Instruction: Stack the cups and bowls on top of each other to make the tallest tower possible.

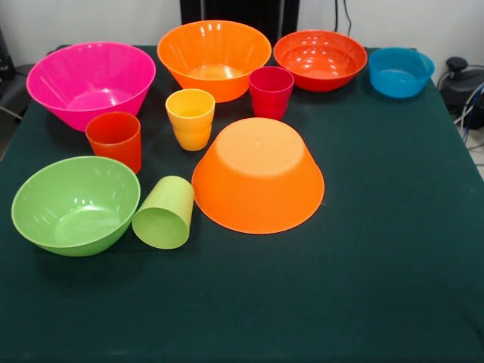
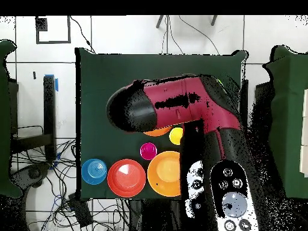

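1. Dark green cloth covers the table [image 1: 393,272] in the front view, and we see every cup and bowl standing apart on it, none piled on another.
2. At upper left sits the large pink bowl [image 1: 91,79], upright, with the red-orange cup [image 1: 114,139] just below it.
3. At top centre we find an upright large orange bowl [image 1: 214,58]; right of it the round red-orange bowl [image 1: 320,59], and at upper right the small blue bowl [image 1: 401,72].
4. Between these, the yellow-orange cup [image 1: 190,118] and the magenta-red cup [image 1: 271,91] stand upright, near each other but not touching.
5. In the middle, the second large orange bowl [image 1: 258,175] rests upside down, its base facing up.
6. At lower left is the lime green bowl [image 1: 76,204], upright; the lime green cup [image 1: 164,212] lies on its side just beside it, mouth toward the camera.
7. From overhead, we see the red and black arm [image 2: 180,105] stretched across the table's middle, hiding most of the items.
8. Below the arm we can pick out the blue bowl [image 2: 94,171], red-orange bowl [image 2: 126,178], an orange bowl [image 2: 163,174], the magenta-red cup [image 2: 148,151] and the yellow-orange cup [image 2: 175,136].
9. We cannot find the gripper in either view, so we cannot tell how it stands.
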You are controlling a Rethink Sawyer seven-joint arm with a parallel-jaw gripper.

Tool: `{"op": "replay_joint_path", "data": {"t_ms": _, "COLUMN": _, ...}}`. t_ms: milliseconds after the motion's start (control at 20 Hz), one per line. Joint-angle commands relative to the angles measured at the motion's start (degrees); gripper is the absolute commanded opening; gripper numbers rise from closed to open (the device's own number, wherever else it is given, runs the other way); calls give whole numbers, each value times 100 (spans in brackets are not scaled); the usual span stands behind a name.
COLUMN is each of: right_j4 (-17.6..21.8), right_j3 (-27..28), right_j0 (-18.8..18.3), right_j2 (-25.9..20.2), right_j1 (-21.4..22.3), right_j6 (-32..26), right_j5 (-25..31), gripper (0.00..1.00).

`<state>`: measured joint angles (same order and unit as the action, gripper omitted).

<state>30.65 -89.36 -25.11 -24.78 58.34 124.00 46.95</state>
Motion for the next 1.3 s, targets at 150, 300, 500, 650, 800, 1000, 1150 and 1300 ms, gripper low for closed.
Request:
{"op": "replay_joint_path", "data": {"t_ms": 150, "right_j4": -113, "right_j3": -846, "right_j0": 5, "right_j2": 246, "right_j1": -289, "right_j6": 163, "right_j5": -178, "gripper": 100}}
{"op": "replay_joint_path", "data": {"t_ms": 300, "right_j4": -113, "right_j3": -933, "right_j0": 20, "right_j2": 272, "right_j1": -212, "right_j6": 152, "right_j5": -200, "gripper": 100}}
{"op": "replay_joint_path", "data": {"t_ms": 500, "right_j4": -100, "right_j3": -1024, "right_j0": 2, "right_j2": 290, "right_j1": -196, "right_j6": 108, "right_j5": -220, "gripper": 100}}
{"op": "replay_joint_path", "data": {"t_ms": 650, "right_j4": -129, "right_j3": -1200, "right_j0": -30, "right_j2": 330, "right_j1": -227, "right_j6": 157, "right_j5": -308, "gripper": 100}}
{"op": "replay_joint_path", "data": {"t_ms": 800, "right_j4": -241, "right_j3": -1486, "right_j0": -88, "right_j2": 399, "right_j1": -233, "right_j6": 302, "right_j5": -477, "gripper": 100}}
{"op": "replay_joint_path", "data": {"t_ms": 1000, "right_j4": -789, "right_j3": -1870, "right_j0": 65, "right_j2": 840, "right_j1": -227, "right_j6": 1417, "right_j5": -615, "gripper": 100}}
{"op": "replay_joint_path", "data": {"t_ms": 1150, "right_j4": -959, "right_j3": -2042, "right_j0": 141, "right_j2": 1077, "right_j1": -353, "right_j6": 1670, "right_j5": -944, "gripper": 100}}
{"op": "replay_joint_path", "data": {"t_ms": 1300, "right_j4": -933, "right_j3": -2114, "right_j0": 363, "right_j2": 1427, "right_j1": -551, "right_j6": 2012, "right_j5": -1347, "gripper": 100}}
